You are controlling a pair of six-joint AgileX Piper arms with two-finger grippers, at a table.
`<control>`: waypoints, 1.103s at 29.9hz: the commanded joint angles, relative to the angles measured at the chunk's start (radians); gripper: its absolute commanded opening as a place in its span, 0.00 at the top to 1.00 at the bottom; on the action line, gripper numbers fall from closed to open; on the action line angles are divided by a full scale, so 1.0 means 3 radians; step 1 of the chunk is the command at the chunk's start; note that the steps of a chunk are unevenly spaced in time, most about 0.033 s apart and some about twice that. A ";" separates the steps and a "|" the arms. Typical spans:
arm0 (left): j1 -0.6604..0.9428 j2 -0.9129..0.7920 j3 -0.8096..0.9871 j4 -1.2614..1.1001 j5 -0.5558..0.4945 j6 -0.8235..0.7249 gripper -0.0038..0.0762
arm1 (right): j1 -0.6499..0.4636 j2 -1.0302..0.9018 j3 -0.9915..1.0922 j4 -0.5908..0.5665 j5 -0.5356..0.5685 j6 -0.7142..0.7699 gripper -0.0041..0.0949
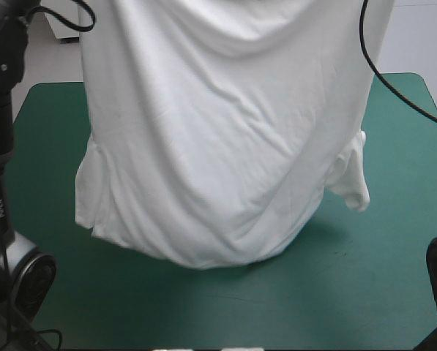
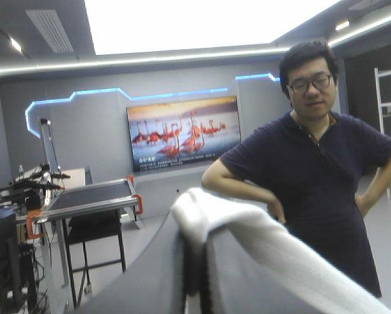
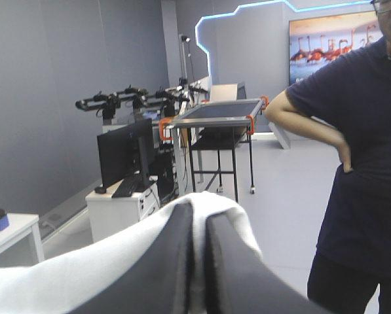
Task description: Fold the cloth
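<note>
Both grippers are raised above the table and each is clamped on cloth: the left gripper [image 2: 194,243] has its black fin-shaped fingers all but closed, with a fold of the white short-sleeved cotton T-shirt [image 2: 267,242] draped over their tips, and the right gripper [image 3: 199,221] pinches another part of the same edge in the same way. From these two holds the T-shirt [image 1: 225,146] hangs straight down as a wide sheet, its long axis upright, stretched across between the arms with neither nearer to it than the other. Both sleeves dangle low at the sides, so the held edge is probably the hem. The lower end hangs free just above the teal-green table cover [image 1: 394,278] near the middle. Since the cloth lies directly below the grippers, laying it flat would likely mean lowering both together while drawing them along the table.
</note>
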 commanded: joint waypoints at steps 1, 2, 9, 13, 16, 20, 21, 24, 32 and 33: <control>0.0052 0.0007 -0.0059 0.0013 -0.0745 -0.0042 0.98 | 0.0002 -0.0084 -0.0068 -0.0007 -0.0655 -0.0094 0.95; 0.0052 0.0041 -0.0059 0.0013 -0.0838 -0.0042 0.98 | 0.0002 -0.0078 -0.0068 -0.0006 -0.0672 -0.0175 0.95; 0.0179 0.0165 -0.0058 -0.0107 -0.0950 -0.0042 0.98 | 0.0002 -0.0024 -0.0068 -0.0081 -0.0404 -0.0341 0.95; 0.0281 0.0344 -0.0058 -0.0337 -0.0423 -0.0042 0.98 | 0.0002 0.0133 -0.0038 -0.0113 0.0139 -0.0292 0.95; 0.0281 0.0517 -0.0058 -0.0336 0.0097 -0.0033 0.98 | 0.0002 0.0320 -0.0038 -0.0211 0.0644 -0.0060 0.95; 0.0281 0.0638 -0.0058 -0.0422 0.0827 -0.0033 0.98 | 0.0002 0.0503 -0.0038 -0.0177 0.1286 0.0058 0.95; 0.0281 0.0652 -0.0052 -0.0472 0.0967 -0.0033 0.98 | 0.0002 0.0509 -0.0038 -0.0145 0.1336 0.0078 0.95; 0.0281 0.0699 -0.0052 -0.0483 0.1337 -0.0033 0.98 | 0.0002 0.0513 0.0004 -0.0174 0.1383 0.0100 0.95; 0.0281 0.0976 0.0318 -0.0433 0.2348 -0.0243 0.98 | 0.0016 0.0356 0.1106 -0.0212 0.1388 0.0161 0.96; 0.0281 0.0967 0.0460 -0.0428 0.2348 -0.0286 0.98 | 0.0030 0.0262 0.1397 -0.0237 0.1388 0.0145 0.96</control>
